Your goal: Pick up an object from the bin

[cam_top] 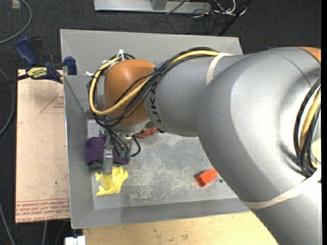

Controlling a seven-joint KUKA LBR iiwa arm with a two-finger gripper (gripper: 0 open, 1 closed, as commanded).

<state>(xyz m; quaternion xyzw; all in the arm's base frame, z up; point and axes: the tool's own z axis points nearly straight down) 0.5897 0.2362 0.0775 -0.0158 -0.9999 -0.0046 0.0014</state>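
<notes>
Though open or closed is unclear, the fingers point(108, 160) sit at a purple lump point(93, 149) near the bin's point(75, 137) left wall.

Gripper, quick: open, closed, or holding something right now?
Gripper: cannot be told. It is down at the purple thing near the bin's left wall, beside the yellow thing.

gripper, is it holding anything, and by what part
Cannot tell: the gripper is down at the purple thing on the bin's left side, but no hold shows.
</notes>
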